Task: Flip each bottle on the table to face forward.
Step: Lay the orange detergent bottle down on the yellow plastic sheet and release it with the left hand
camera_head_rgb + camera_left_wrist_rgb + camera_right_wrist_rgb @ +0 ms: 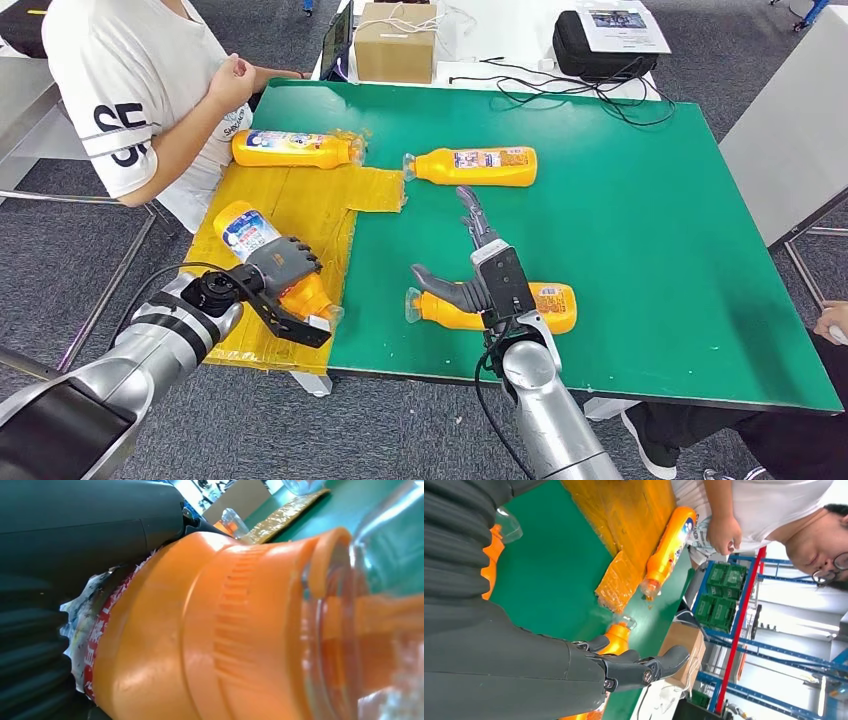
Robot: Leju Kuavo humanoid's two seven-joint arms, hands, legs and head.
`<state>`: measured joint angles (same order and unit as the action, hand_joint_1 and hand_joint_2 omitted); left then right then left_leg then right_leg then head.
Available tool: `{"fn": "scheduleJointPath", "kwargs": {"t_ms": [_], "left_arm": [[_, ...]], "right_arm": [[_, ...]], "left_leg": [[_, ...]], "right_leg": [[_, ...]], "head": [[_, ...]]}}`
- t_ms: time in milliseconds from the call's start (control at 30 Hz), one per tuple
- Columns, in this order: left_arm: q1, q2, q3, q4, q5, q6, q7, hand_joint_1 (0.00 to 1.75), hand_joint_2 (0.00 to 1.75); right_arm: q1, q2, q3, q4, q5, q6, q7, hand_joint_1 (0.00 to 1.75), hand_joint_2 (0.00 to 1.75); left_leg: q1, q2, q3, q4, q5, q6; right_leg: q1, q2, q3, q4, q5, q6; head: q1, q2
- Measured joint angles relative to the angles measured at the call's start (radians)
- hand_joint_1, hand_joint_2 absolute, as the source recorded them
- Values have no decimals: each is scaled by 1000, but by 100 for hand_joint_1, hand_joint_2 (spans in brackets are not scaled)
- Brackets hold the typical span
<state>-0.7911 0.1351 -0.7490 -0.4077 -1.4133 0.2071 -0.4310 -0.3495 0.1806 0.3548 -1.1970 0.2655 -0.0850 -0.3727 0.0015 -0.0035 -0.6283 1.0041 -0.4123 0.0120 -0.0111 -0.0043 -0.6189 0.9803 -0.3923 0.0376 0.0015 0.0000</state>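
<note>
Several orange bottles lie on their sides on the green table point(640, 240). My left hand point(278, 268) grips one bottle point(245, 232) on the yellow mat point(300, 205); its orange shoulder point(210, 630) and clear cap point(360, 630) loom close in the left wrist view. My right hand point(482, 268) hovers open, fingers stretched out, over the near bottle point(550, 303), whose neck point(491, 555) shows beside the palm. Two more bottles lie farther back: one point(295, 148) point(671, 545) at the mat's far edge, one point(475, 165) point(616, 637) on the green beyond my right fingers point(644, 667).
A person point(130, 90) in a white shirt sits at the table's far left corner, hand point(232, 82) raised near the far-left bottle. A cardboard box point(395, 42), a black bag point(605, 45) and cables point(560, 95) lie at the back. The table's right half is bare green.
</note>
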Motion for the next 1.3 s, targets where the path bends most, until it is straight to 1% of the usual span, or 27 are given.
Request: {"fn": "scheduleJointPath", "kwargs": {"t_ms": [33,67,267,567,800,933,1033,1167,1233,1300], "left_arm": [[-3,0,-3,2,7,-5,-2,6,175],[-5,-1,-6,4,14,-9,-4,0,175],[-7,4,-12,14,77,7,-9,0,175],[-7,14,-18,19,104,18,-11,0,175],[-7,-3,-2,19,208,0,-31,0,175],[-5,-14,18,18,273,12,-50,0,175],[11,-12,73,1,409,24,-115,0,175],[82,4,211,-85,625,7,-221,0,175],[129,11,289,-146,697,-11,-247,0,175],[165,15,354,-195,725,-21,-257,0,175]], "right_arm": [[-3,1,2,1,-1,1,1,0,175],[-6,2,3,2,-2,1,2,0,175],[-12,3,17,7,-15,2,5,0,175],[-11,1,26,11,-17,3,11,0,175],[-11,-2,26,19,-27,4,12,0,175],[-12,-3,26,27,-30,9,12,0,175],[-12,-4,25,32,-29,-5,11,0,175],[-10,-9,17,33,-32,-32,11,0,175],[-8,-12,9,33,-34,-39,11,0,175],[-5,-14,2,33,-35,-41,11,0,175]], "left_leg": [[0,0,0,0,0,0],[0,0,0,0,0,0],[0,0,0,0,0,0],[0,0,0,0,0,0],[0,0,0,0,0,0],[0,0,0,0,0,0],[0,0,0,0,0,0],[0,1,0,0,0,0],[0,1,0,0,0,0],[0,1,0,0,0,0]], "right_leg": [[0,0,0,0,0,0],[0,0,0,0,0,0],[0,0,0,0,0,0],[0,0,0,0,0,0],[0,0,0,0,0,0],[0,0,0,0,0,0],[0,0,0,0,0,0],[0,1,-1,0,0,0],[0,1,-1,0,0,0],[0,0,-1,0,0,0]], "head": [[0,0],[0,0],[0,0],[0,0],[0,0],[0,0],[0,0],[0,0],[0,0],[0,0]]}}
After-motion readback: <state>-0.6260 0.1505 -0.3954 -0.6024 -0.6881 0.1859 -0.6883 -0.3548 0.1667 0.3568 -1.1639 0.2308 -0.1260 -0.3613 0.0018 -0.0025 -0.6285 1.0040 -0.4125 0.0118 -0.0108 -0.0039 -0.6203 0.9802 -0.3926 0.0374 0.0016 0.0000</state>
